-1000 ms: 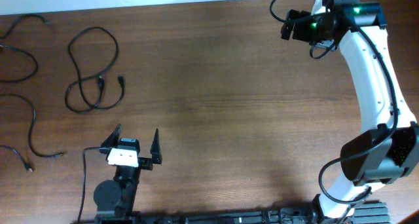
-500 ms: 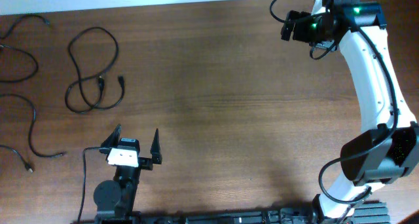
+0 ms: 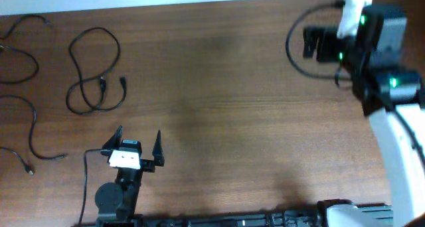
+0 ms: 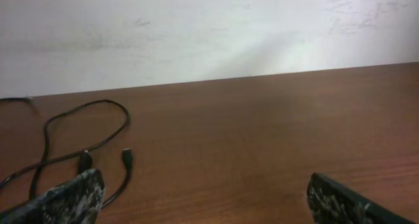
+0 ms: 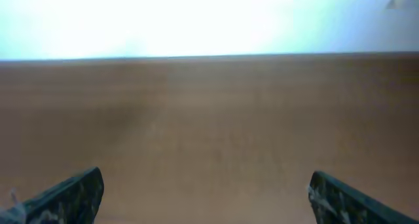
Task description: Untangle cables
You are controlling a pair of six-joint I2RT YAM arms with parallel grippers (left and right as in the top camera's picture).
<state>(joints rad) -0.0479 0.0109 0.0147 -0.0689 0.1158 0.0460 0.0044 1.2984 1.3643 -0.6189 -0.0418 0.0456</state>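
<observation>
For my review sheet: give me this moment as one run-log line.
task: untangle cables | left tool: open, empty | right tool: open, empty | cables: lying at left side, none held

Black left end effector [image 3: 139, 131], white plate [image 3: 125, 159]

One bench [image 3: 219, 107]. Two robot arms, the left arm [image 3: 123, 187] and the right arm [image 3: 398, 147], each with one pair of jaws. One looped cable [image 3: 85, 84] lies wholly in view, showing two plugs [image 3: 101, 83]. Four more cable stretches [image 3: 32, 124] run off the edge; whether they are separate cords cannot be told.
</observation>
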